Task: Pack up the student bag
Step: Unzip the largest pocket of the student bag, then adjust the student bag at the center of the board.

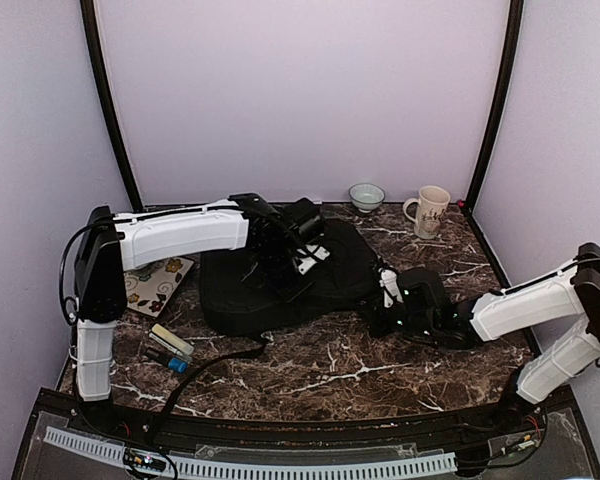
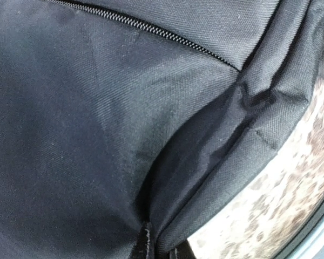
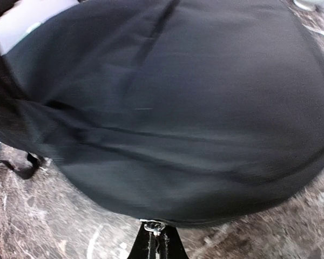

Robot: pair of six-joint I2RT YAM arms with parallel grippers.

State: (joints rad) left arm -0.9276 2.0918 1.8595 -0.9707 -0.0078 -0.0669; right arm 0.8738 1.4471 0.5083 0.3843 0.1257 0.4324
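Fabric of plain black weave, crossed by a zip line, makes up the one student bag [image 1: 235, 297], which lies flat mid-table on the marble table [image 1: 380, 372]. Its long axis runs left to right, tilted slightly toward the far right; which end is its top I cannot tell. One mug [image 1: 429, 211] and one bowl [image 1: 366, 196] stand behind it, while the left gripper [image 2: 147, 238] pinches a fold of the bag and the right gripper [image 3: 155, 238] is clamped on a silver zipper pull [image 3: 153, 226] at its rim.
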